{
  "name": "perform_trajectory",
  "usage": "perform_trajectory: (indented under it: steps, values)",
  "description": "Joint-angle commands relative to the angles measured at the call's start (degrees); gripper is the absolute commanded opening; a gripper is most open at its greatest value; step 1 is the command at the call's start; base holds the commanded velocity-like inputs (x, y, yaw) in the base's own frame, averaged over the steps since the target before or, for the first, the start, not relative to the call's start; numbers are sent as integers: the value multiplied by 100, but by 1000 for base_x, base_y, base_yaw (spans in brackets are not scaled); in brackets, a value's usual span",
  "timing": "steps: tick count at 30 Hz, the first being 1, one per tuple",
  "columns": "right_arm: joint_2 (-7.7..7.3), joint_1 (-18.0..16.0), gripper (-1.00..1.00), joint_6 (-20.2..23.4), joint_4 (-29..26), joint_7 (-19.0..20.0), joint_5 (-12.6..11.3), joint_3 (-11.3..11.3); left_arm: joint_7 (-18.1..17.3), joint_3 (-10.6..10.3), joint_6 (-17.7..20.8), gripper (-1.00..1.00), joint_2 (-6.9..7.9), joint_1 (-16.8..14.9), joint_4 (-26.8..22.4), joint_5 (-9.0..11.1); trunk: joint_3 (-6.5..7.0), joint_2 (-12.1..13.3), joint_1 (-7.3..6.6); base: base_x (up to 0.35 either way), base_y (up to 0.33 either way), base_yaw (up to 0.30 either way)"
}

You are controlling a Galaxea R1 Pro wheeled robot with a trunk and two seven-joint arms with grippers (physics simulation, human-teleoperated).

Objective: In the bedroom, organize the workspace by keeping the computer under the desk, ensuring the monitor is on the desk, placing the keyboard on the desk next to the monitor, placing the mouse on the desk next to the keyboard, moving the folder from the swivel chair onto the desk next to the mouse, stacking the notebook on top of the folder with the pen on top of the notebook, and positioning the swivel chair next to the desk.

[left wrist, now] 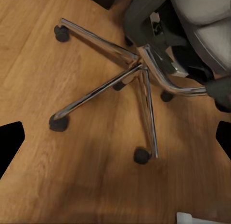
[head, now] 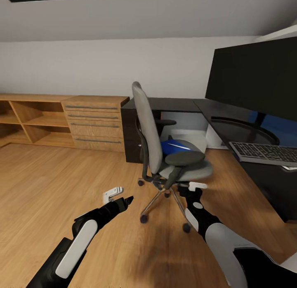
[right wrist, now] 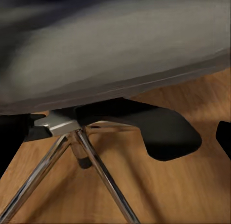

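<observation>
Left jaws point(head: 117, 196) apart over wood floor point(head: 49, 185), right jaws point(head: 194, 187) at swivel chair point(head: 165, 156) seat edge, state unclear, blue folder point(head: 175, 147) on seat, monitor point(head: 253, 79) and keyboard point(head: 266, 152) on counter point(head: 231, 123) at right

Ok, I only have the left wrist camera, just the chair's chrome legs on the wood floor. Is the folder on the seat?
Observer: Yes, the head view shows the blue folder lying on the swivel chair seat.
Operator: Where's my right gripper?
Observer: The right gripper is low by the seat's front edge, open and holding nothing.
Operator: And the desk?
Observer: The monitor and keyboard sit on the desk, right of the chair.
</observation>
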Motion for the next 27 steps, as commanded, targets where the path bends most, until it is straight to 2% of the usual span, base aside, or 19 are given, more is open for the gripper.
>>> perform_trajectory:
  steps: [1,27]
  values:
    - [3,-4,100,-24,3,-1,-21,7,58,-12,-2,100,5,-6,-5,59,-5,-2,-1,0,0,260]
    - [6,-4,100,-25,3,-2,-21,7,57,-17,-10,100,5,-6,-4,59,-5,-2,-1,0,0,260]
